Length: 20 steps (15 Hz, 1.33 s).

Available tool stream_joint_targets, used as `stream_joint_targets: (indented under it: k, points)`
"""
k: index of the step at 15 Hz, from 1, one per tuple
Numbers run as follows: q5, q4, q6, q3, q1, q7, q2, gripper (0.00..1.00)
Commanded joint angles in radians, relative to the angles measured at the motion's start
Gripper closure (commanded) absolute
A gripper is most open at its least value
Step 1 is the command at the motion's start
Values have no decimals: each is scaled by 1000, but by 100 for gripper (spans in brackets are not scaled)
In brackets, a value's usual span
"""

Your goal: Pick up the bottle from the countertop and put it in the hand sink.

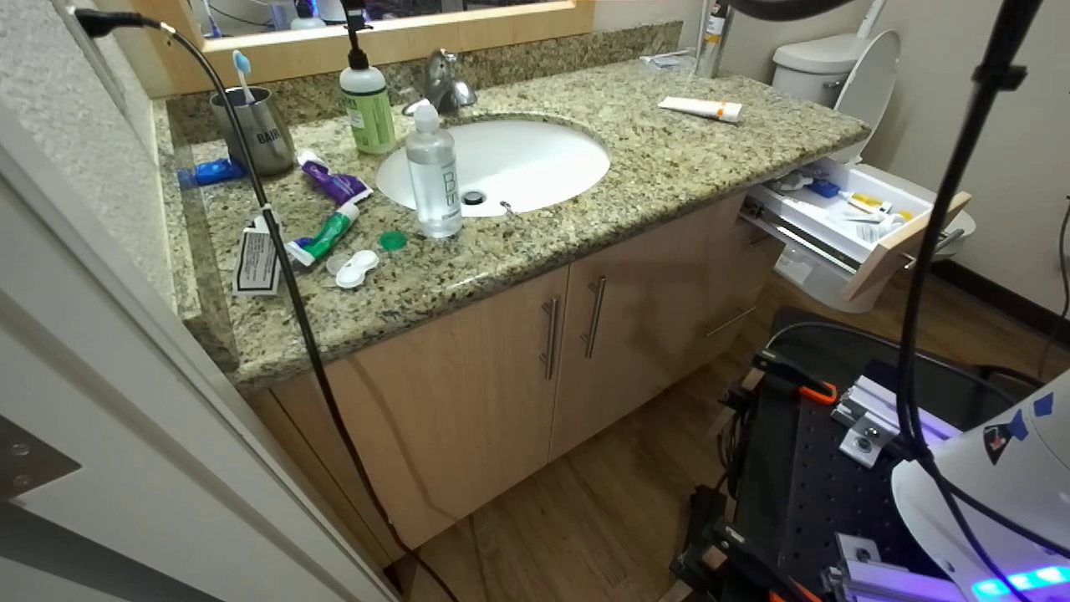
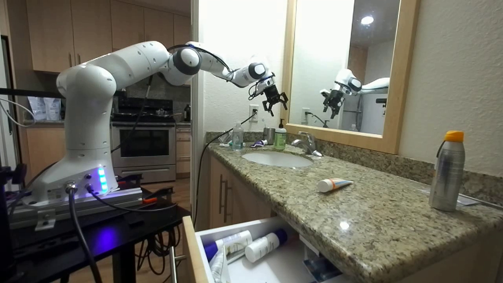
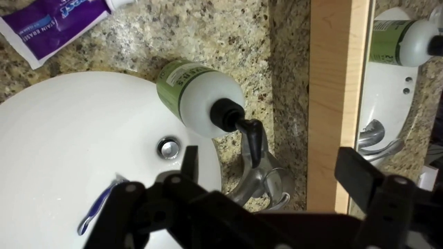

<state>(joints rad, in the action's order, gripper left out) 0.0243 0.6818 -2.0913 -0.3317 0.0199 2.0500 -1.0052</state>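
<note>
The bottle, green-labelled with a black pump top, stands upright on the countertop beside the faucet in both exterior views [image 1: 368, 113] [image 2: 280, 138]. It also shows in the wrist view [image 3: 204, 97], left of and above the space between the fingers. The countertop [image 1: 619, 159] is speckled granite, also seen in an exterior view [image 2: 353, 220]. The hand sink [image 1: 535, 159] is a white oval basin; it shows too in an exterior view [image 2: 277, 159] and the wrist view [image 3: 86, 131]. My gripper [image 2: 279, 110] is open and empty above the bottle, fingers apart in the wrist view [image 3: 271, 166].
A clear bottle [image 1: 433, 180] stands at the sink's front rim. A metal cup [image 1: 266, 138], toothpaste tubes [image 1: 333, 180] and a lens case [image 1: 358, 267] lie nearby. The faucet [image 3: 256, 180] and framed mirror [image 2: 342, 70] are close. A drawer [image 2: 251, 251] stands open.
</note>
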Motion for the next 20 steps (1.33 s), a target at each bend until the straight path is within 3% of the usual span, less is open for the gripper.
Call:
stream_joint_targets:
  k: [1, 7, 13, 14, 20]
  points:
    - [2, -8, 9, 4, 18, -22, -24, 0]
    - [-2, 3, 6, -1, 29, -23, -42, 0]
    - [79, -10, 28, 88, 101, -177, -59, 0]
    - [50, 3, 15, 51, 75, -116, -54, 0]
    - [48, 35, -1, 67, 43, -160, -22, 0]
